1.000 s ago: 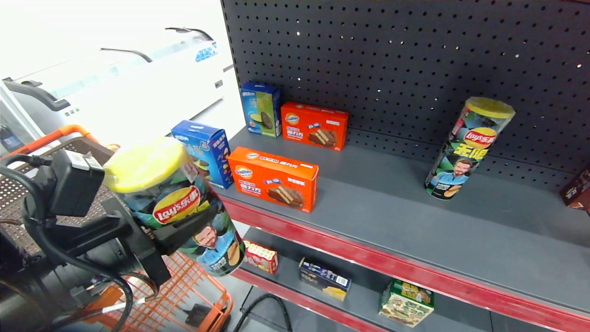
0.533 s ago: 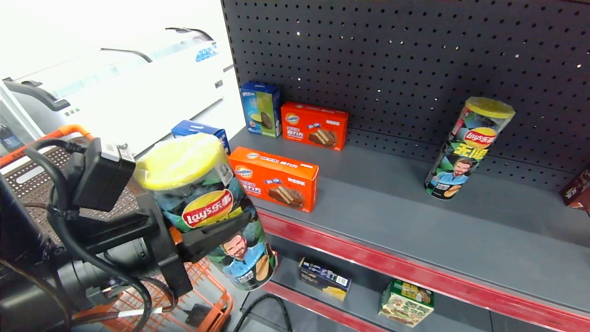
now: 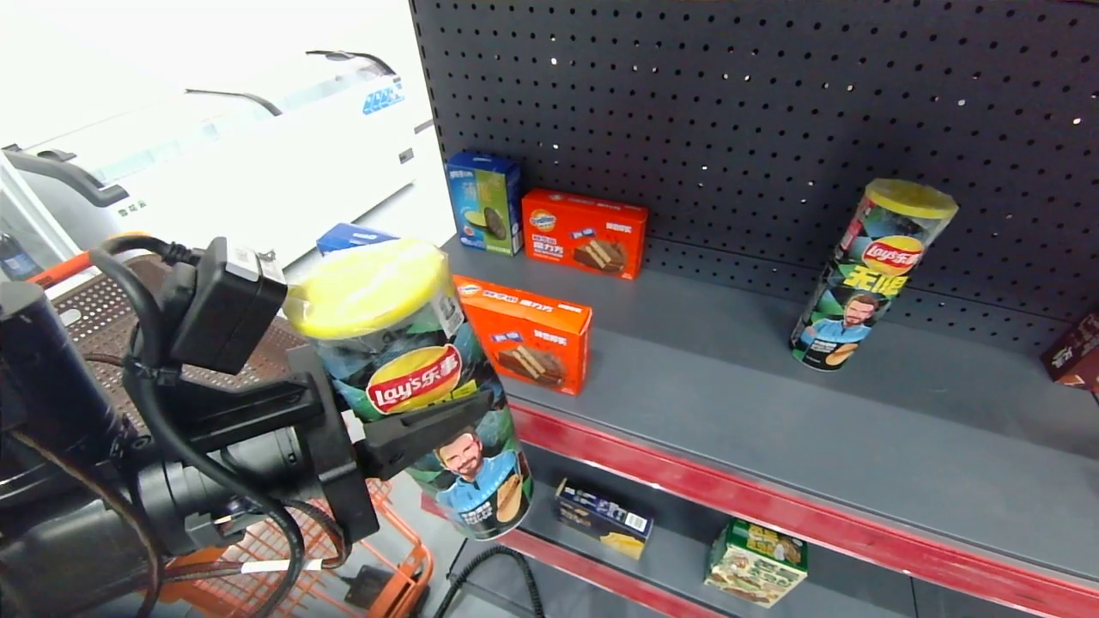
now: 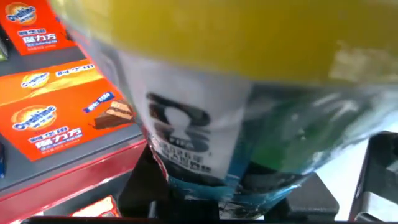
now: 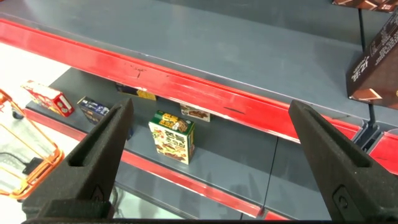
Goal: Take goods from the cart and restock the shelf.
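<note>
My left gripper [image 3: 378, 421] is shut on a chips can [image 3: 412, 386] with a yellow lid, held tilted in the air at the left, in front of the red edge of the grey shelf [image 3: 773, 403]. The same can [image 4: 236, 106] looms close in the left wrist view. A second chips can [image 3: 871, 275] stands upright at the shelf's back right. The orange cart [image 3: 343, 549] sits low at the left, behind the arm. My right gripper [image 5: 211, 162] is open, with its fingers [image 5: 87, 162] spread wide before the shelf's red edge [image 5: 186, 81].
Two orange boxes [image 3: 537, 330] [image 3: 585, 233] and a blue-green box [image 3: 485, 203] stand on the shelf's left part; a blue box [image 3: 348, 238] peeks behind the held can. A brown box [image 3: 1073, 352] sits far right. Small packs [image 3: 755, 562] lie on the lower shelf. The shelf's middle is bare.
My left gripper has carried the chips can to the right and a little up, closer to the shelf; it now covers most of the blue box. The rest has stayed put.
</note>
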Available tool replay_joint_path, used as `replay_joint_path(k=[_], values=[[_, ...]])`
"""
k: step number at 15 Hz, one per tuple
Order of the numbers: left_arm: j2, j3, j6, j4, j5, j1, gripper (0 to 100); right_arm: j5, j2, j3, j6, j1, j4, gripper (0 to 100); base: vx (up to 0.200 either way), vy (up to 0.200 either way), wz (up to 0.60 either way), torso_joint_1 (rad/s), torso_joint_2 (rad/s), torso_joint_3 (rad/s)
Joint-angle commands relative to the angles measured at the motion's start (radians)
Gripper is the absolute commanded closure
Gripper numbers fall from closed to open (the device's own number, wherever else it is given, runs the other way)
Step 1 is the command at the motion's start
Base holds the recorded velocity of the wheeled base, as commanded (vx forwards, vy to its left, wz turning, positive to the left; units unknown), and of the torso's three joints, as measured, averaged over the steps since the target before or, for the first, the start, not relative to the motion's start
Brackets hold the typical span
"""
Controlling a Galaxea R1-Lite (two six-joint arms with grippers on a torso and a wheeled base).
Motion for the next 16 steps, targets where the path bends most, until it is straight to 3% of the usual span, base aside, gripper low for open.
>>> replay_joint_path(k=[1,8,16], values=[[0.031,-0.005,0.002,-0.004,-0.002,-0.002,100,0.0,0.0,0.0,0.0,0.0,-0.001,0,0.0,0.0,-0.6,0.002,0.0,0.002],[0.039,-0.01,0.002,-0.005,-0.002,0.001,100,-0.001,0.0,0.0,0.0,0.0,-0.001,0,0.0,0.0,-0.6,0.004,0.0,0.004],[0.039,-0.016,0.002,-0.007,-0.001,0.009,100,-0.001,0.0,0.0,0.001,0.0,-0.001,0,0.0,0.0,0.0,0.0,0.0,0.0]])
